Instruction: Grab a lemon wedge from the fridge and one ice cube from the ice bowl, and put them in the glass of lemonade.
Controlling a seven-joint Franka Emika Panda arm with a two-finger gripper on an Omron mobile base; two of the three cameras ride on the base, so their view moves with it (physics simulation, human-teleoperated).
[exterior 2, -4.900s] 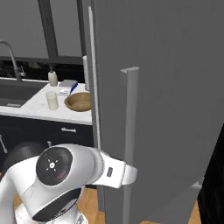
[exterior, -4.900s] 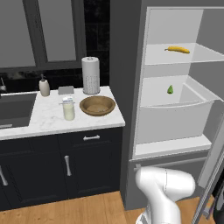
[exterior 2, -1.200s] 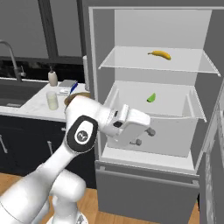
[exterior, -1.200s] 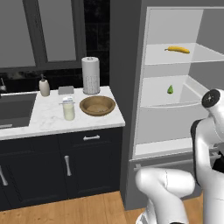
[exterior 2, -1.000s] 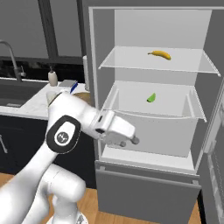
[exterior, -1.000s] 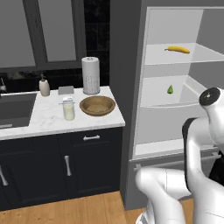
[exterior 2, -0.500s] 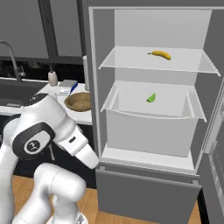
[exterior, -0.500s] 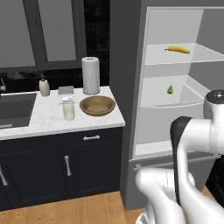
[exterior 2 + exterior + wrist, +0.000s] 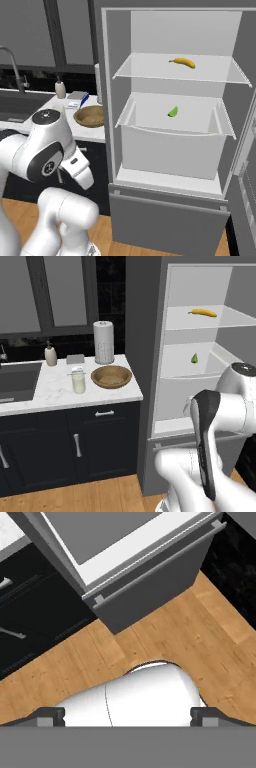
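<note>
My arm is folded low in front of my base, elbow raised, the hand turned down toward the wooden floor (image 9: 150,637); my claw (image 9: 128,714) is spread wide and grasps nothing, its two dark fingertips (image 9: 47,716) far apart at the bottom of the hand view, over the floor before the fridge's closed grey bottom drawer (image 9: 150,577).

The fridge (image 9: 170,130) stands open, white inside; its upper clear shelf carries a banana (image 9: 182,62) lying crosswise; the compartment below holds the lemon wedge (image 9: 173,111), alone near the middle, well clear of the side walls and the front lip, with open room all around it. From the right base view the lemon wedge tilts, its pointed end up and to the right; from the left base view it (image 9: 194,358) looks nearly upright.

Left of the fridge, on the white marble counter (image 9: 50,391), the ice bowl (image 9: 111,376) sits near the counter's right end; the glass of lemonade (image 9: 78,381) stands just beside it to the left, apart from it; a paper-towel roll (image 9: 103,342) stands behind the ice bowl.
</note>
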